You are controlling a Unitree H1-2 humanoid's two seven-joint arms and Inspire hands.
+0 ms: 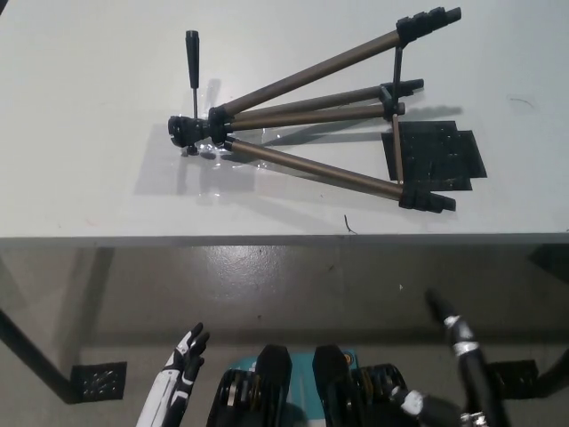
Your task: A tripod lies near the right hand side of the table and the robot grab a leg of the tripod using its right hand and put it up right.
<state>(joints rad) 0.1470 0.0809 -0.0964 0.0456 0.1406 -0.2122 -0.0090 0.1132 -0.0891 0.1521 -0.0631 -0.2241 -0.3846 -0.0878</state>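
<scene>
The table fills the upper half of the head view; its near edge runs straight across the picture just below the middle, and beyond that edge there are grey floor, the table's legs, and my own body and hands. The tabletop to the left of the tripod is bare, open surface, as is the strip between the tripod and the near edge.

The tripod lies on its side toward the right part of the table. Its head points left, with a black pan handle reaching away from me. Three brown legs fan out rightward: the far leg runs up toward the table's far right, the middle leg lies between, and the near leg slants toward the near edge, its black foot close to that edge. A flat black mat lies under the leg ends.

My right hand is low in the picture, below table level, well apart from the near leg's foot and nearer me. Only a black tip and a banded wrist show; whether the fingers are apart or together I cannot tell. My left hand rests at lower left, holding nothing, fingers slightly spread, also below the table edge. Its forearm is cut off by the bottom border.
</scene>
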